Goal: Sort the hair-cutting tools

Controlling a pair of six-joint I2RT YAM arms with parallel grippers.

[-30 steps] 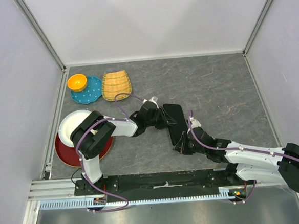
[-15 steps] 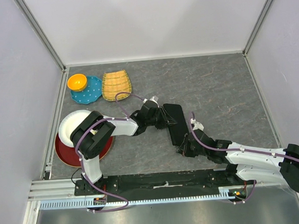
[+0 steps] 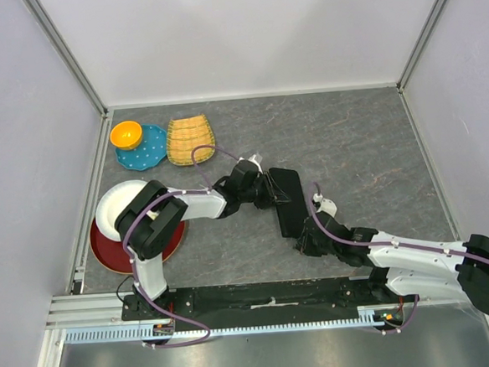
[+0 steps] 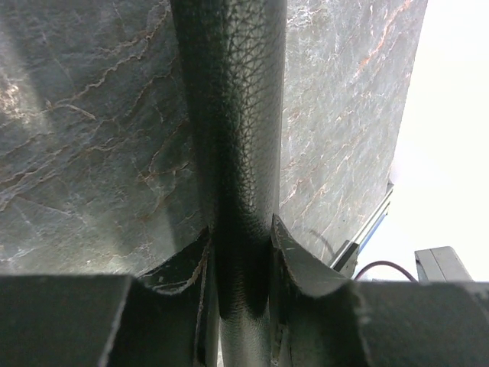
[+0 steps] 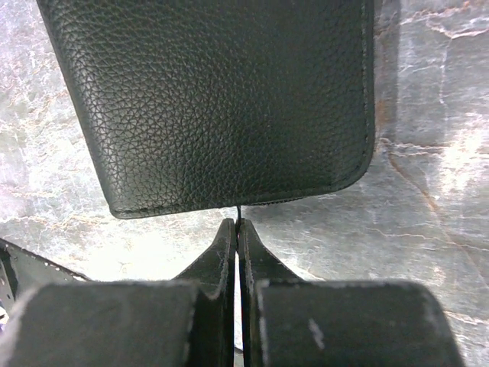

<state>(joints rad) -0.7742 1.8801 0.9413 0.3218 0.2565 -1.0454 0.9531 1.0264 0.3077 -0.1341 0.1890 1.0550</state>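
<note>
A flat black zip case [image 3: 286,199] lies on the grey table. My left gripper [image 3: 269,190] is shut on its left long edge; in the left wrist view the case [image 4: 237,115] runs up between the jaws of the gripper [image 4: 241,237]. My right gripper [image 3: 304,243] is at the case's near end. In the right wrist view that gripper [image 5: 238,226] is shut on the thin zipper pull [image 5: 238,212], just below the case's [image 5: 206,99] zipped edge. The hair-cutting tools are out of view.
At the back left stand an orange bowl [image 3: 125,134] on a blue plate [image 3: 148,152] and a wicker basket [image 3: 190,139]. A white plate [image 3: 113,205] on a red plate [image 3: 107,254] sits by the left arm's base.
My right gripper has shifted slightly toward the near right at the case's end. The left wrist has hardly moved, still clamped on the case.
</note>
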